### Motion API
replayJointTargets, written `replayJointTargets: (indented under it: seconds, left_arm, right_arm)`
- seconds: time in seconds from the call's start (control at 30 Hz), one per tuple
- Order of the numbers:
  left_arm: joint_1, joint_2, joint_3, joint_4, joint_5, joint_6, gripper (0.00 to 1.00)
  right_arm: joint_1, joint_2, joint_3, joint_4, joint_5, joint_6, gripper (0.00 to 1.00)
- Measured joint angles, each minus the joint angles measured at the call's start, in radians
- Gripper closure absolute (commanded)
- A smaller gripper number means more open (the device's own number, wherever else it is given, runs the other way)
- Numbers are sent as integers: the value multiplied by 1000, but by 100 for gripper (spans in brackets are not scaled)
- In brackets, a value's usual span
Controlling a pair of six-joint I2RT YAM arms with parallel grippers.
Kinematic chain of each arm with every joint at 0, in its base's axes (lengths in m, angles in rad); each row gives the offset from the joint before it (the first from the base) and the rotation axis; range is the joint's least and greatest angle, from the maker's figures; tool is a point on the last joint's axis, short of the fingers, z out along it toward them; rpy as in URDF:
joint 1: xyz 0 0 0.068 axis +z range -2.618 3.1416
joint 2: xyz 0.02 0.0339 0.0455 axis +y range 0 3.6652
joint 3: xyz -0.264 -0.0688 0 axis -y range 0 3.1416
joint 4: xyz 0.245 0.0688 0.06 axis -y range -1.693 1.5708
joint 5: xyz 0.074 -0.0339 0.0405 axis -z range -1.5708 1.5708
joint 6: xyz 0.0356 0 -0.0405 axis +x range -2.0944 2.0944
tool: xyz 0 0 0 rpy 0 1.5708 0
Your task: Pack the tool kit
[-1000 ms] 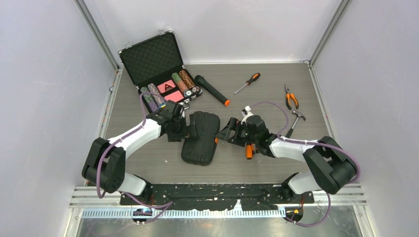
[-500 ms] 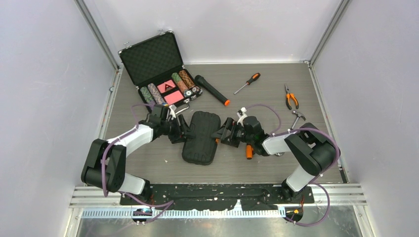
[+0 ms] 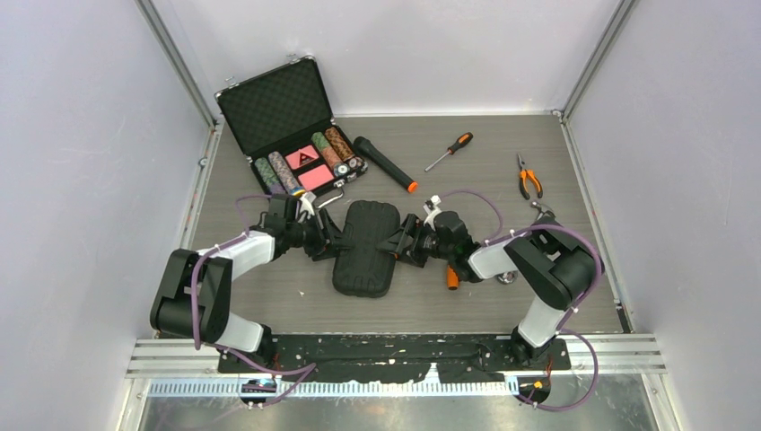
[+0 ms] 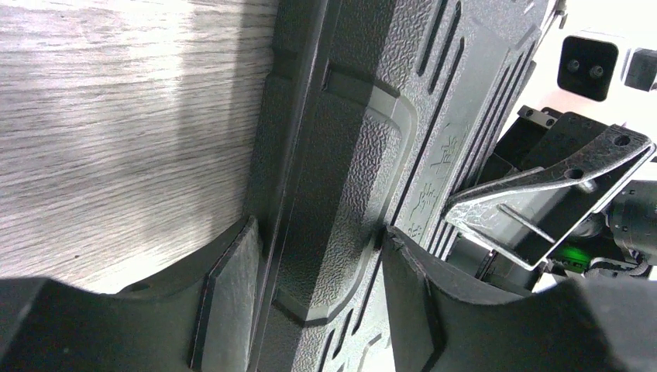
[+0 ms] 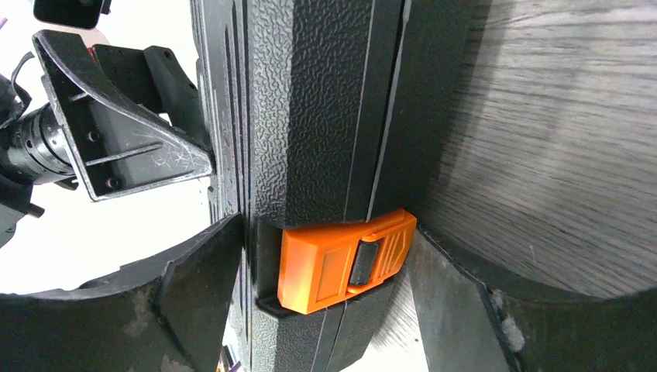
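The tool kit case (image 3: 366, 249) is a black ribbed clamshell, closed and flat on the table. My left gripper (image 3: 330, 241) is closed on its left edge, one finger on each face (image 4: 318, 263). My right gripper (image 3: 401, 244) is closing on the right edge (image 5: 325, 232), its fingers flanking the orange latch (image 5: 345, 260), which is fastened. Loose tools lie outside: a screwdriver (image 3: 450, 150), pliers (image 3: 528, 180), a hammer (image 3: 541, 212) partly hidden by my right arm, and an orange-handled tool (image 3: 451, 278) under my right forearm.
An open metal-edged poker chip case (image 3: 287, 135) stands at the back left, close behind my left arm. A black flashlight with an orange tip (image 3: 384, 164) lies just behind the tool case. White walls enclose the table on three sides.
The right gripper has moved inward, onto the case's right edge. The right elbow has swung toward the hammer. The case has barely shifted.
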Motion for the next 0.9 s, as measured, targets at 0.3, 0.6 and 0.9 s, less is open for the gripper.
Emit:
replayJointTargets:
  seconds: [0.3,0.6,0.9]
  left_arm:
    - [7,4,-10,28,12,-11,50]
    - [-8,-69,8,-63,-68,17,49]
    - [-50,-207,30,-309,-359,112,13]
  right_arm:
    - [-1,-35,-7,-22,29,-23,55]
    - [14,-190,85,-315,98,-180,77]
    - [24,-191,251,-573,120,-312,83]
